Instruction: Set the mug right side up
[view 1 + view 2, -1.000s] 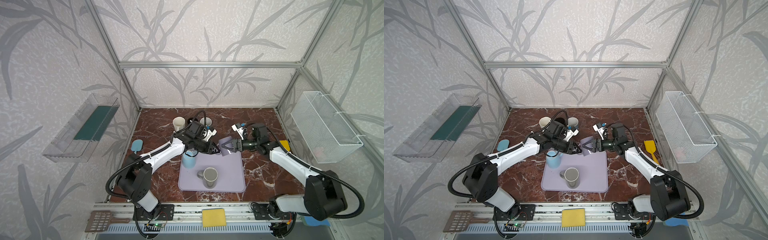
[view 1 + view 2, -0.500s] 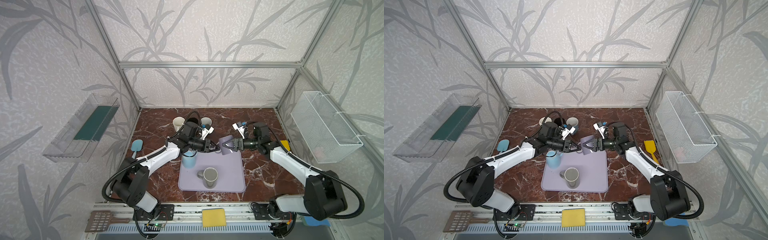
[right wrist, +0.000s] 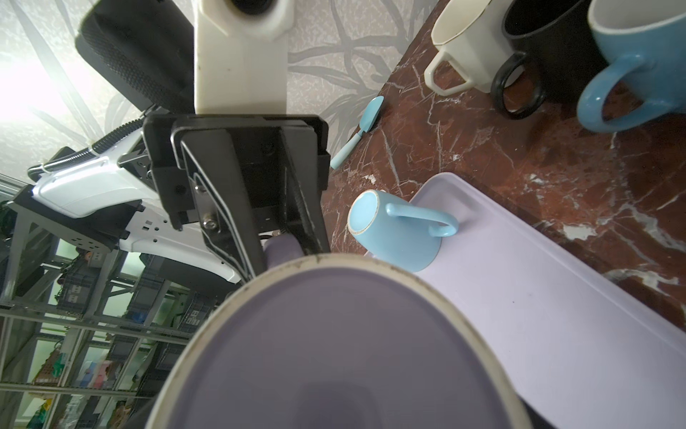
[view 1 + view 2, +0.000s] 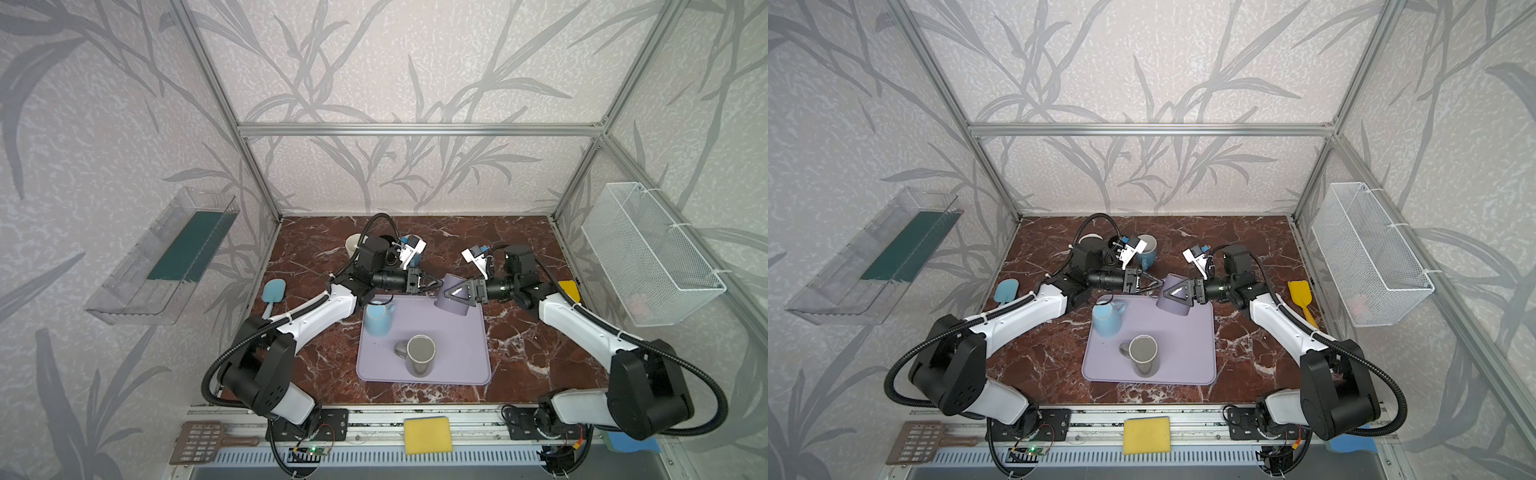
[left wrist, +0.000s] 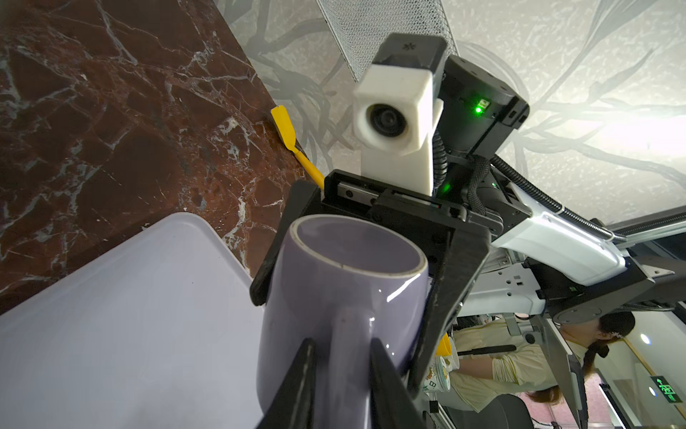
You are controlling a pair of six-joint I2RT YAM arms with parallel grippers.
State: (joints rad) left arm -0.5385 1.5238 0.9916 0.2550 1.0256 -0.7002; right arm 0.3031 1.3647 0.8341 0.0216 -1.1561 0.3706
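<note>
In both top views the purple mug (image 4: 452, 306) hangs tipped in the air over the back edge of the tray (image 4: 457, 365), the right hand (image 4: 458, 292) squeezing its sides; in the left wrist view the left hand (image 5: 341, 343) pinches its handle (image 5: 343, 327); the right wrist view shows that pinch too.

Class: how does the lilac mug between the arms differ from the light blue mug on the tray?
The lilac mug is tilted; the light blue mug stands upside down on the tray. The lilac mug is gripped by the right tool on its body and the left tool on its handle; the light blue mug is untouched. Both show their bases.
</note>
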